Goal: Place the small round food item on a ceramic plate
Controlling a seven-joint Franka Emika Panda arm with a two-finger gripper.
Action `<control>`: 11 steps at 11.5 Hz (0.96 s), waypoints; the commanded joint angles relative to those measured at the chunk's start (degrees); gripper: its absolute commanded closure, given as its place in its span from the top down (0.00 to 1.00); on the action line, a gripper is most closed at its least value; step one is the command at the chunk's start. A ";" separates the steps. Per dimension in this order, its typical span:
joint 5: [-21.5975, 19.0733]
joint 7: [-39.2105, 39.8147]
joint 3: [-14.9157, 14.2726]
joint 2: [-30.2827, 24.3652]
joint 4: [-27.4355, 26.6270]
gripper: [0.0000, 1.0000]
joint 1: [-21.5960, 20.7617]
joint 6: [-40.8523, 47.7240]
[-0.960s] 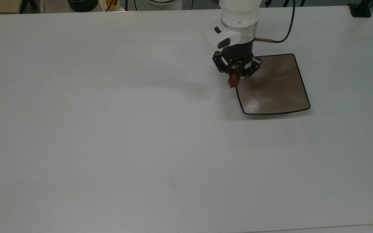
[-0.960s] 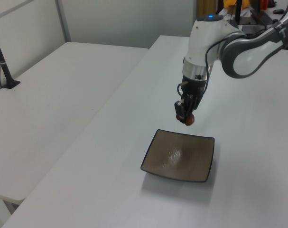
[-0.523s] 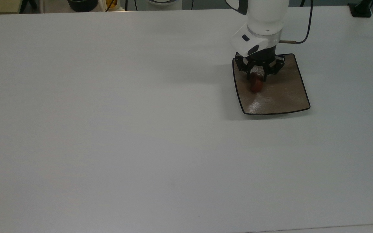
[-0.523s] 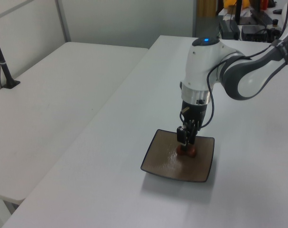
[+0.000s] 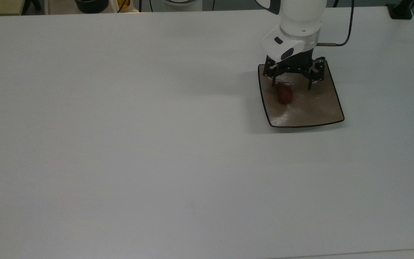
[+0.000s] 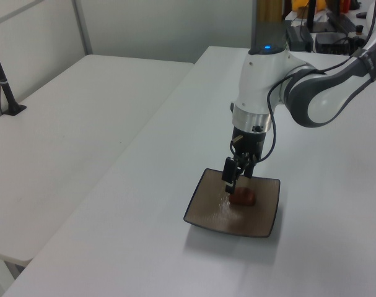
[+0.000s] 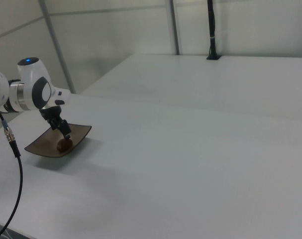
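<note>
Released since 0.5 s ago: small round food item (image 5: 284, 93) on ceramic plate (image 5: 314, 108); tool (image 5: 292, 83) spread apart above. Next: straight lift clear.

Setting: robotics lab. Evidence: wide bare white table (image 5: 120, 144), white robot arm (image 6: 280, 80) with trailing black cable (image 7: 14, 164), plain partition walls (image 7: 116, 30), cluttered equipment bench (image 6: 327, 25) behind

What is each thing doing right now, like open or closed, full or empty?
gripper: open, fingers spread over the plate, holding nothing.
small round food item: let go, lying on the plate.
ceramic plate: flat on the table, holding the food item.
table: carries the plate.
</note>
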State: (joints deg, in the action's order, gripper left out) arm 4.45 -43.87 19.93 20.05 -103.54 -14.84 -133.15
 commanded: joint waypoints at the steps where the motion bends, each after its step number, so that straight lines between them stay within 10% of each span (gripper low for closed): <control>1: -0.05 12.17 -0.42 -3.78 0.45 1.00 0.94 10.33; 4: 3.97 28.20 -0.94 -6.95 0.27 1.00 3.75 24.48; 11: 4.79 33.94 -8.75 -18.28 -0.08 1.00 9.47 37.44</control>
State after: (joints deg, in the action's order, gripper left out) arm 9.97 -11.71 15.40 6.90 -102.44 -5.76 -97.70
